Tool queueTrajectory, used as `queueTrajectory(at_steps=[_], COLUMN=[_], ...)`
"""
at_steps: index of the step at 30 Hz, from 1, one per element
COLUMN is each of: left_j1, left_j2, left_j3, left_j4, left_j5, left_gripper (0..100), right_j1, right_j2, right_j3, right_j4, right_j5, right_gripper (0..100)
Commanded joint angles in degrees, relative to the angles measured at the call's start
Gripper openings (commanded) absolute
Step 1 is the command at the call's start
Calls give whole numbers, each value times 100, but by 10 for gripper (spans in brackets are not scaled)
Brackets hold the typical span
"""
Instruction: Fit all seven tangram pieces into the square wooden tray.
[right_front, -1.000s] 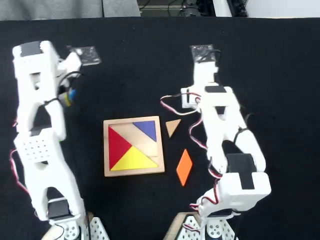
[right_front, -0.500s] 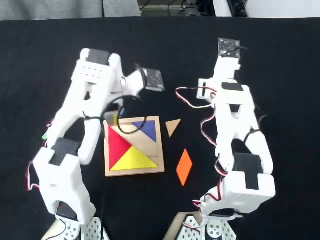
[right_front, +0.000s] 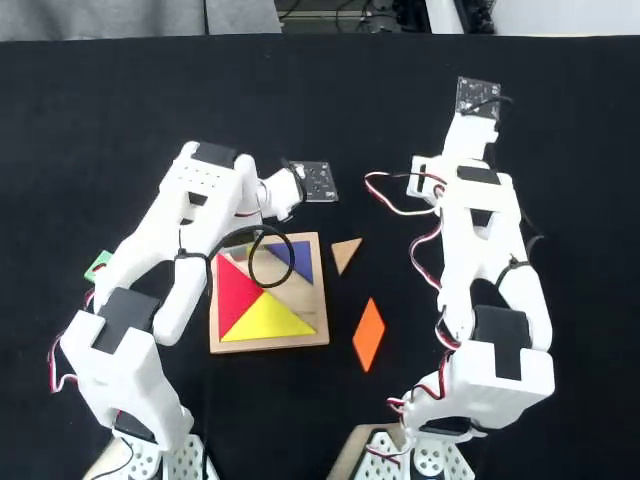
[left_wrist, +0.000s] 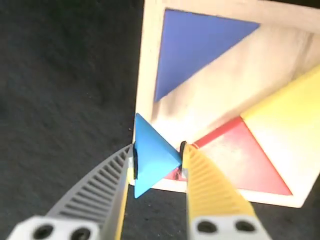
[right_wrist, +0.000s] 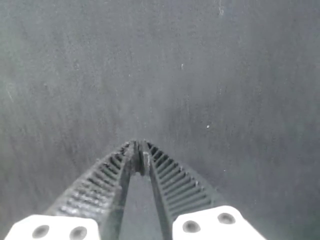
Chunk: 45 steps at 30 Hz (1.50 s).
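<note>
Left pincer (left_wrist: 157, 152): closed on a light blue triangle (left_wrist: 152, 157), gripped flat between the grey and yellow fingers. It hangs over one corner of the tray (left_wrist: 142, 75), above the rim next to the red triangle (left_wrist: 240, 160). I cannot tell whether the piece touches the wood.

Tray (right_front: 268, 344), seen from above: it sits on the black table (right_front: 560, 200) between my two arms. Inside are the red triangle (right_front: 235, 290) on the left, the yellow triangle (right_front: 265, 320) along the near edge, and a dark blue triangle (right_front: 297, 262) in the far right corner. Bare wood shows between the pieces.

In the way: my left arm (right_front: 190, 220) lies across the tray's far left corner, and a loop of black cable (right_front: 270, 258) hangs over the dark blue triangle.

Outside the tray: a tan triangle (right_front: 345, 253) just beside the right rim, an orange parallelogram (right_front: 369, 333) nearer my bases, and a green piece (right_front: 98, 267) well off to the left, partly tucked behind the left arm.

Right pincer (right_wrist: 137, 155): fingers pressed together with nothing between them, over bare black cloth.
</note>
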Motion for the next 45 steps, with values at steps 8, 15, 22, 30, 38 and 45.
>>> queueTrajectory(at_steps=[8, 15, 22, 30, 38, 45], left_j1=[31, -13, 4, -48, -22, -75], left_j2=[-114, 220, 220, 220, 237, 281], left_j3=[-13, -57, -66, -66, -444, -532], left_j4=[-237, -229, -220, -220, -264, -273], left_j5=[9, 0, 0, -167, 246, 413], left_gripper=[113, 163, 180, 288, 288, 288], right_j1=[79, 70, 53, 53, 53, 53], right_j2=[-40, -40, -40, -40, -40, -40], right_j3=[-321, -321, -321, -321, -330, -330], right_j4=[-158, -158, -158, -158, -158, -158], right_j5=[-53, -44, -18, -18, -18, -18], right_gripper=[11, 11, 11, 11, 11, 11])
